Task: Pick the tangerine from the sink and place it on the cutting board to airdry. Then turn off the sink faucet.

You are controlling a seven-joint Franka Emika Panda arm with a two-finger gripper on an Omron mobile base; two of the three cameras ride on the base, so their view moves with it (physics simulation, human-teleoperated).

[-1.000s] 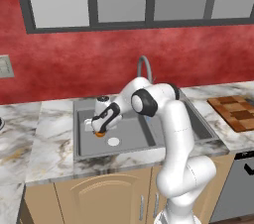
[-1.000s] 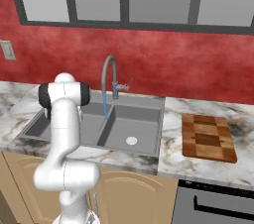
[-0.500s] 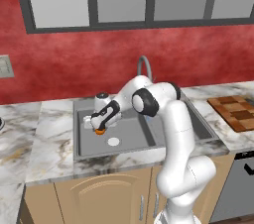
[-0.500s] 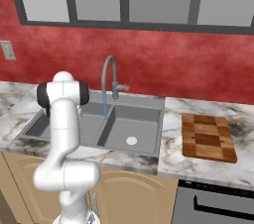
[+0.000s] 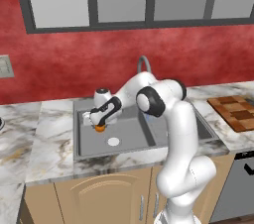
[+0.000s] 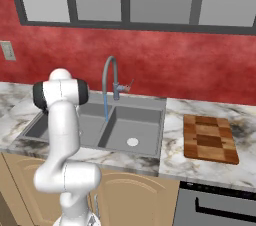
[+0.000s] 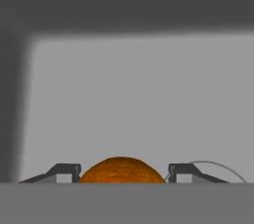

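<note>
**White arm with dark joints**

The robot arm (image 5: pixel 178 134) was glossy white, made of thick rounded segments. Its joints had dark, almost black rings and round caps. The wrist part was white with a black section. The end effector (image 5: pixel 97 123) was dark with a pale body, and its fingertips (image 7: pixel 63 172) were small, grey-black and blocky.

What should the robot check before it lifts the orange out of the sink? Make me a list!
1. Tangerine sits between the fingertips: ok.
2. Gripper squeezing it firmly: cannot tell; the fingertips look close on both sides, but contact is not clear.
3. Gripper low inside the left basin of the sink: ok.
4. Cutting board on the counter bare and ready: ok.
5. Lift path past the sink faucet: cannot tell; the arm stands close in front of it.
6. Water off: not ok, a thin blue stream seems to be falling.
</note>
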